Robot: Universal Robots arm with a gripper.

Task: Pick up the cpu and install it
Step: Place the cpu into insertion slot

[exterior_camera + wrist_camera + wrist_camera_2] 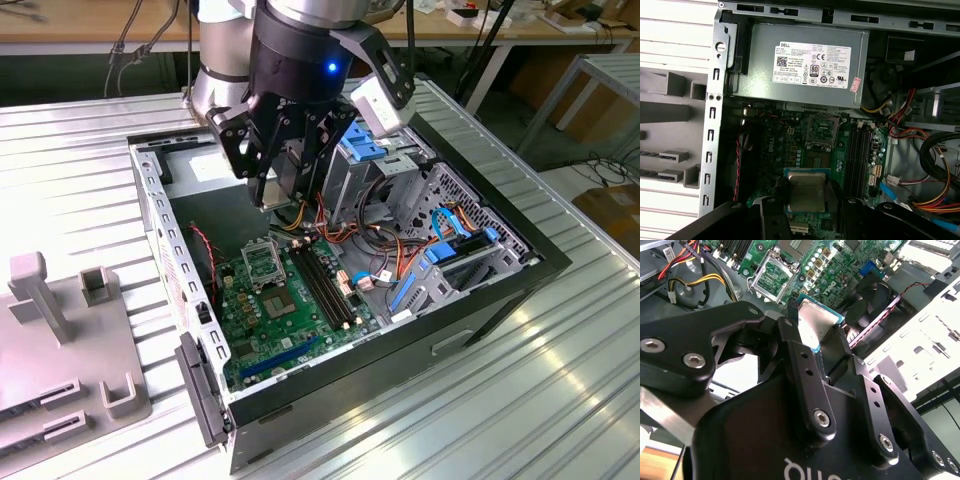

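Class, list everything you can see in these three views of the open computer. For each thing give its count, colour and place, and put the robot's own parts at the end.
cpu: one, silvery-grey top, held between the gripper's fingers above the motherboard.
socket: one, silvery metal frame, on the motherboard, empty.
motherboard: one, green, on the case floor.
memory slots: several, black, beside the socket.
power supply: one, grey with a white label, at one end of the case.
cables: many, red, yellow, orange and blue, beside the motherboard.
case: one, black, open on the table.
table: one, silvery, ribbed.
arm: one, silver and black, above the case.
gripper: one, black, shut on the cpu.
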